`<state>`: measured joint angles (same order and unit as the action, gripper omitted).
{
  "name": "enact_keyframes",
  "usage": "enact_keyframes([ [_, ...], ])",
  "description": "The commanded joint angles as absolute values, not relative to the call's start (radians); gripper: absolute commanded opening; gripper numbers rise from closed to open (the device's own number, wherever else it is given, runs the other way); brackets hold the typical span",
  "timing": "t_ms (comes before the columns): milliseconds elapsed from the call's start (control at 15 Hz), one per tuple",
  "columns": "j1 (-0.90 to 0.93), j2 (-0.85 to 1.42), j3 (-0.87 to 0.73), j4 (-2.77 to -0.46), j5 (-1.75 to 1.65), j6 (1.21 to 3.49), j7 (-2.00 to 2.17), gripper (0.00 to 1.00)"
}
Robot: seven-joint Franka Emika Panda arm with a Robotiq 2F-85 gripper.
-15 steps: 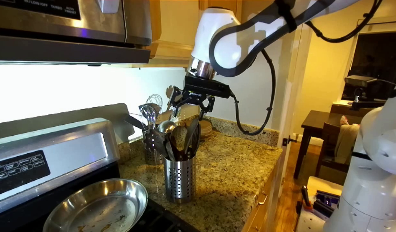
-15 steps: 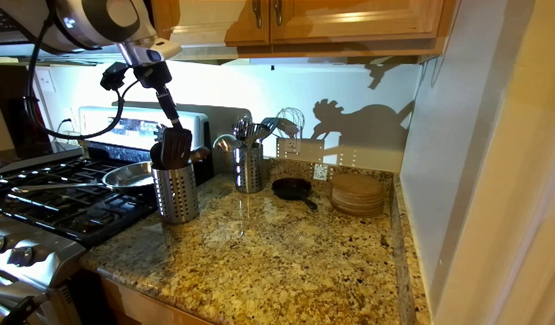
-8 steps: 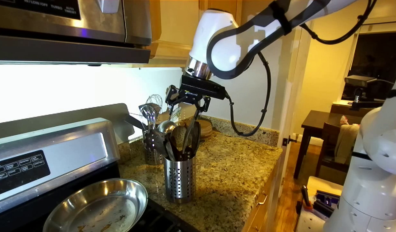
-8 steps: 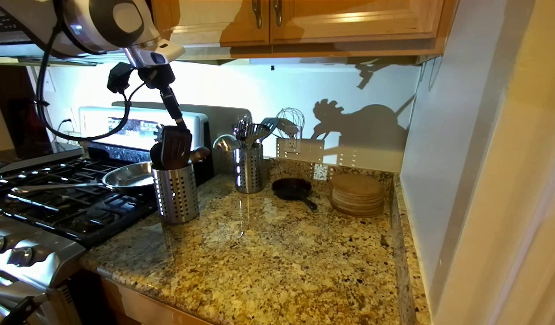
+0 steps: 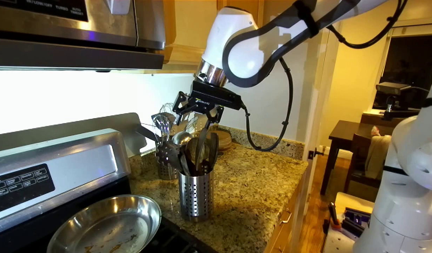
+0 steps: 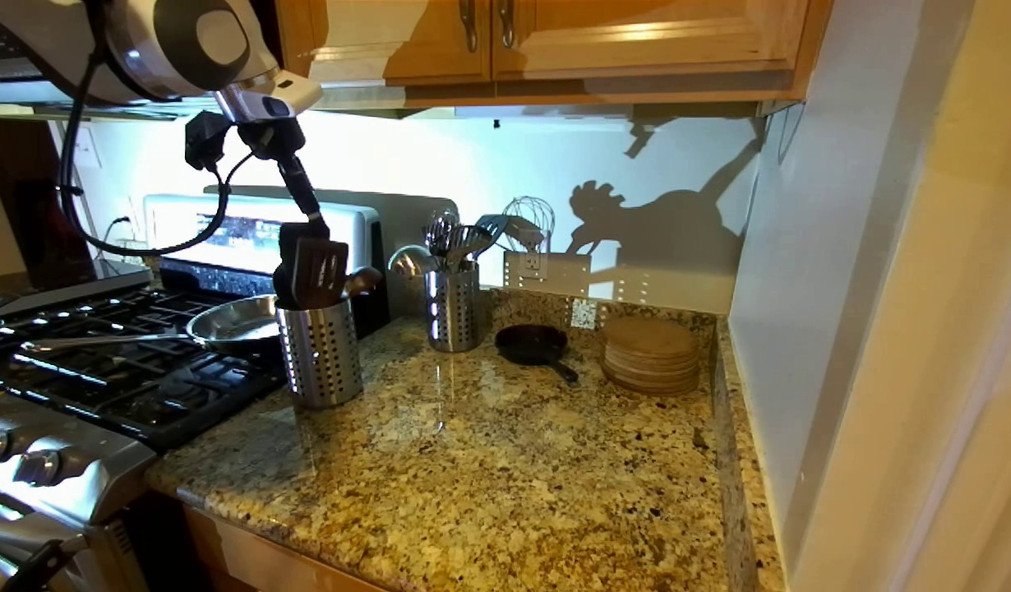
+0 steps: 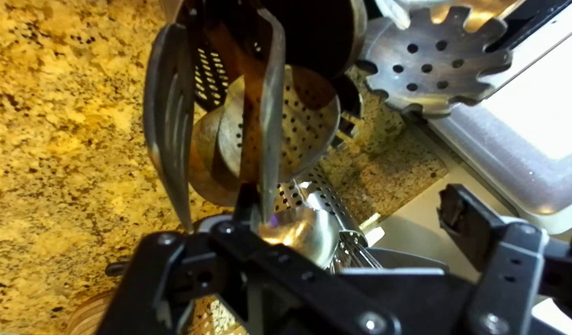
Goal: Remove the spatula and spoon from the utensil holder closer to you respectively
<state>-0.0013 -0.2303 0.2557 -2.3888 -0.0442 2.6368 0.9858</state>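
The utensil holder (image 5: 196, 196), a perforated silver cylinder, stands upright on the counter with several dark utensils in it. Above it, my gripper (image 5: 192, 123) is open, holding nothing. The spatula (image 6: 323, 275), with a dark slotted flat head, rises from the holder; the wrist view has it at the left. Another dark utensil (image 7: 273, 121), seen edge-on, reaches up against one finger (image 7: 248, 200), apparently on its inner side. A brown rounded head (image 6: 363, 281) leans out and may be the spoon; I cannot tell for certain. The handles are mostly hidden inside the holder.
Behind stands a second perforated holder (image 6: 452, 308) with silver whisks and a ladle. A steel pan (image 5: 107, 225) sits on the stove. A small black skillet (image 6: 532, 344) and stacked round boards (image 6: 651, 358) lie farther along the counter. The microwave (image 5: 79, 45) hangs above the stove.
The gripper, open throughout, has shifted toward the stove's control panel. The edge-on dark utensil has swung the same way with its finger, separating from the slotted spatula. The holder has not moved.
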Motion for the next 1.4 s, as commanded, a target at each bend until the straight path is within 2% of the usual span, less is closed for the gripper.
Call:
enact_keyframes([
  [0,0.049,-0.181,0.237,-2.374,0.014,2.663,0.952,1.0],
  [267,0.074,-0.16,0.228,-2.384,0.065,2.664,0.935,1.0],
  [400,0.075,-0.162,0.226,-2.389,0.071,2.664,0.939,0.8],
  [467,0.074,-0.163,0.226,-2.391,0.071,2.663,0.943,0.77],
  [533,0.071,-0.171,0.227,-2.393,0.062,2.663,0.951,0.83],
  [733,0.065,-0.191,0.229,-2.395,0.039,2.661,0.967,0.89],
  [1000,0.064,-0.211,0.234,-2.398,0.031,2.66,0.975,0.9],
  [1133,0.062,-0.219,0.236,-2.402,0.036,2.66,0.989,0.83],
  [1200,0.062,-0.221,0.237,-2.405,0.041,2.657,0.996,0.6],
  [1333,0.068,-0.217,0.235,-2.407,0.057,2.66,0.989,0.55],
])
